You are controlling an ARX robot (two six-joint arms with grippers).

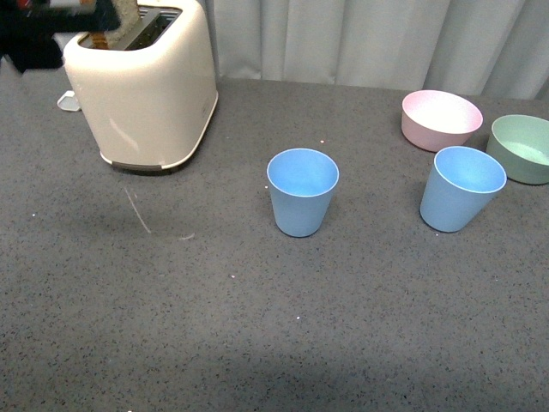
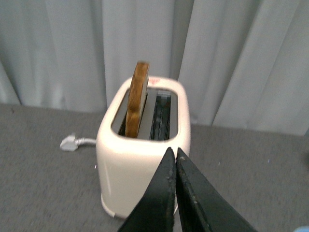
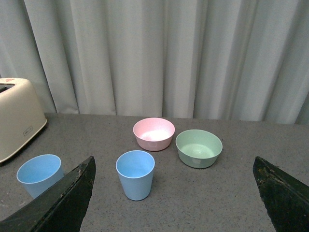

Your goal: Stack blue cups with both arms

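Bare dark grey speckled counter (image 1: 257, 343) fills the foreground. The first thing standing on it is a light blue, tapered, handleless plastic tumbler, the middle cup (image 1: 302, 202), upright with its mouth up. Its identical light blue twin, the right-hand cup (image 1: 460, 189), stands upright well apart from it. It is just beside a shallow green plastic bowl (image 1: 523, 148) and near a pink plastic bowl (image 1: 441, 120) behind it; whether it touches the green one I cannot tell. At the far left sits a cream two-slot toaster (image 1: 146, 94) with a brown slice of toast (image 2: 136, 99) standing in one slot.

The left pincer (image 2: 173, 152) hangs up by the toaster, its black fingers pressed together with nothing between them. The right pincer (image 3: 174, 162) is spread wide and empty, raised and facing both cups and the bowls.

Stacking looks not yet begun: neither cup is held, so the step in hand is the reach. Next, the left pincer would need to part and swing away from the toaster toward the middle cup. The right pincer would need to come down on the right-hand cup and take its wall without nudging the green bowl. One cup would then have to be lifted squarely over the other's mouth.
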